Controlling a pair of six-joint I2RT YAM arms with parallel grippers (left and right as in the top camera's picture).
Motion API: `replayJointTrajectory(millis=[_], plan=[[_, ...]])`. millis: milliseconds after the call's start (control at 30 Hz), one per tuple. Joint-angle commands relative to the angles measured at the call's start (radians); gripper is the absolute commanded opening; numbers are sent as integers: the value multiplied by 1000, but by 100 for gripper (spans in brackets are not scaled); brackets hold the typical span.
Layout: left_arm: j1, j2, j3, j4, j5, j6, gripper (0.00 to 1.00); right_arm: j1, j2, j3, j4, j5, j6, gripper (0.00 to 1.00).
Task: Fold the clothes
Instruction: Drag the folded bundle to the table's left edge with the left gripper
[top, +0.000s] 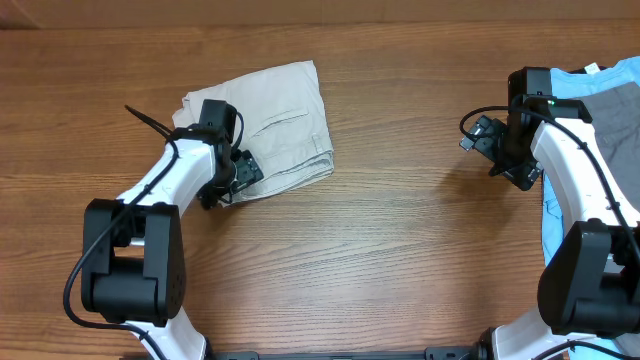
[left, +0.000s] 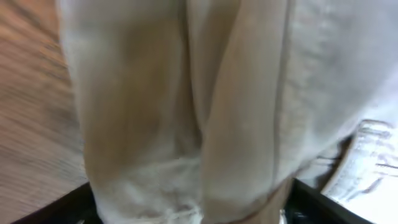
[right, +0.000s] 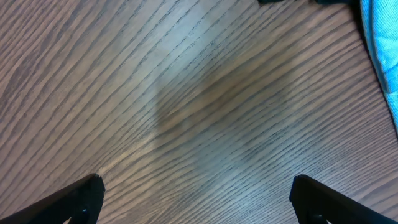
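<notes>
The clothes, a pair of beige shorts (top: 280, 120), lie folded into a compact bundle on the wooden table, left of centre. My left gripper (top: 232, 175) sits at the bundle's near left edge. In the left wrist view the beige fabric (left: 186, 93) fills the frame, and the gripper (left: 193, 214) stands open with its dark fingers (left: 314, 202) wide apart on either side of a thick fold. My right gripper (top: 480, 135) hovers at the right over bare wood, far from the shorts. It is open (right: 196, 199), with nothing between its fingers (right: 81, 199).
A light blue T-shirt (top: 575, 80) with a grey garment (top: 615, 120) on top lies at the table's right edge, under the right arm. The blue cloth (right: 382, 50) shows at the right of the right wrist view.
</notes>
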Motion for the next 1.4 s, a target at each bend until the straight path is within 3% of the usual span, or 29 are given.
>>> replayJointTrajectory(millis=[0, 133, 533, 633, 933, 1233, 1367], plan=[[-1, 11, -59, 15, -23, -10, 70, 2, -13, 11, 2, 10, 4, 100], [-1, 11, -65, 15, -23, -10, 50, 2, -13, 11, 2, 10, 4, 100], [42, 11, -64, 7, -48, -8, 18, 2, -13, 11, 2, 10, 3, 100], [99, 11, -64, 3, -50, 7, 4, 2, -13, 11, 2, 10, 4, 100], [303, 11, -40, 40, -153, 294, 4, 2, -13, 11, 2, 10, 4, 100], [475, 11, -27, 150, -245, 320, 4, 2, -13, 11, 2, 10, 4, 100], [519, 11, -27, 225, -278, 380, 10, 2, -13, 11, 2, 10, 4, 100]])
